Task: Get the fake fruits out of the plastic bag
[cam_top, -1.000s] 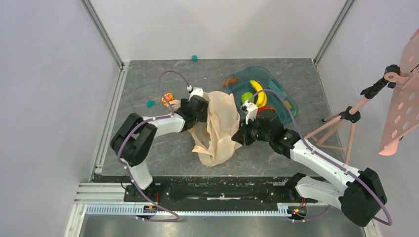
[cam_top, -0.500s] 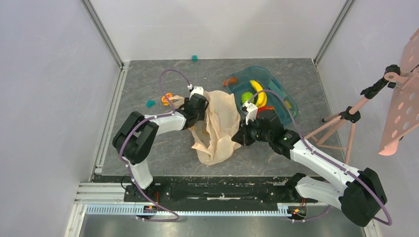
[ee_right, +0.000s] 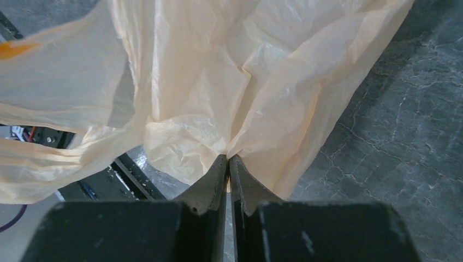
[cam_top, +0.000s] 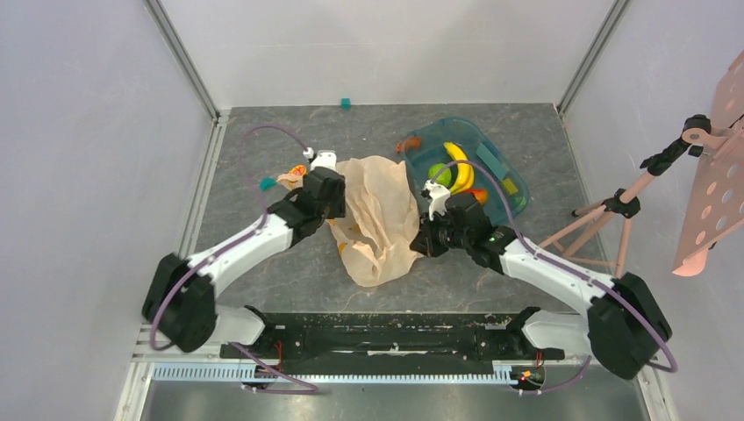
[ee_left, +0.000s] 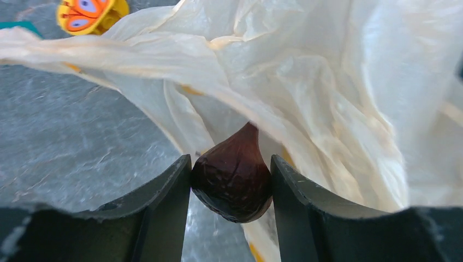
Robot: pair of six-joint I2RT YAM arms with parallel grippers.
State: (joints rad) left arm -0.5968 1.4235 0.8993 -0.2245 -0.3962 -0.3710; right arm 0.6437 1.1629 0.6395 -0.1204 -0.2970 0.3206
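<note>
Plastic bag [cam_top: 379, 219] gripped from the right only, one fruit caught at its left edge.
The bag lies crumpled between the arms, with the teal tub [cam_top: 516, 186] to its right. The right gripper [ee_right: 228, 159] is pinched together on the bag's right-hand film. The left gripper [ee_left: 230, 164] is clamped on the small dark brown fruit [ee_left: 232, 188], whose pointed end faces into the bag, so the pull probably goes leftward, away from the bag.
</note>
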